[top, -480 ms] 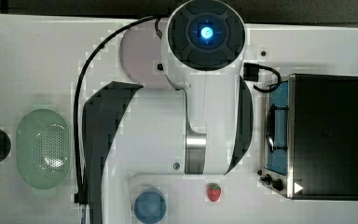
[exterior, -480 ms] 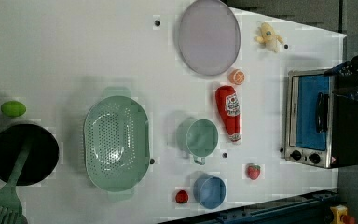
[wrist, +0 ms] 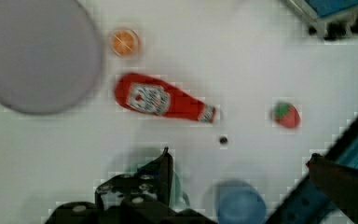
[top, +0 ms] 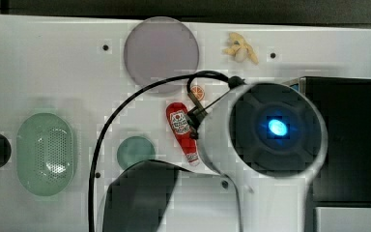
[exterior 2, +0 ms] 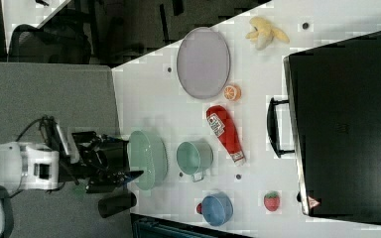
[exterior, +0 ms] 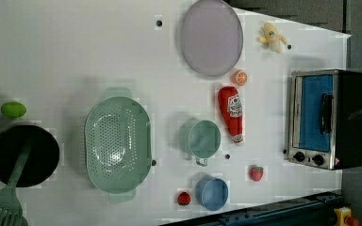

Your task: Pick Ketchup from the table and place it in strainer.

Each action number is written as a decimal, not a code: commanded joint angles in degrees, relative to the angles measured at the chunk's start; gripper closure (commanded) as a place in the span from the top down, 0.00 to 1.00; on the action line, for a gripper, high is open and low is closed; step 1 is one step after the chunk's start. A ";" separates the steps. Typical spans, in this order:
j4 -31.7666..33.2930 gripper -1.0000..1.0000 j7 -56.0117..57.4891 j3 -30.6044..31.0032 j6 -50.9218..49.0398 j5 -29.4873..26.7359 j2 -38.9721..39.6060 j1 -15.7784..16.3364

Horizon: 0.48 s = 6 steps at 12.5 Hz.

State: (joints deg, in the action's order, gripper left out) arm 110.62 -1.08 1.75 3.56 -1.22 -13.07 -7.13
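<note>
The Ketchup [exterior: 232,113], a slim red bottle with a white label, lies flat on the white table between the teal cup [exterior: 204,139] and the toaster oven [exterior: 327,117]. It also shows as Ketchup [top: 182,131] and Ketchup [wrist: 161,99]. The strainer [exterior: 92,141], a pale mint-green oval basket, sits on the left view's left with nothing in it. My gripper [wrist: 242,163] hangs high above the table, open wide. Nothing is between its fingers [wrist: 163,170], and the bottle lies far below their tips. In the top view the arm's wrist [top: 275,128] is right beside the bottle.
A grey-lilac plate [exterior: 211,36], an orange slice [exterior: 239,77] and a toy banana [exterior: 273,37] lie past the bottle's fat end. A blue cup [exterior: 212,193] and two strawberries [exterior: 256,173] sit near the table's edge. A black pan [exterior: 23,155] stands beyond the strainer.
The arm has swung toward the top view's lower right, uncovering the plate and the Ketchup. The objects on the table have not moved.
</note>
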 commanded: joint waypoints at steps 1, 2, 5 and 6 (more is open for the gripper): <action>2.24 1.00 7.02 1.76 2.74 -0.49 1.85 -0.16; 3.29 1.00 9.70 2.40 4.49 -0.49 2.45 -0.14; 6.98 1.00 21.26 4.20 9.99 -0.49 4.43 -0.10; 8.42 1.00 26.62 4.68 11.98 -0.49 5.10 -0.10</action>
State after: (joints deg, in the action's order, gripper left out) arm 117.50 16.31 5.81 15.53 -1.14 -9.25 -7.64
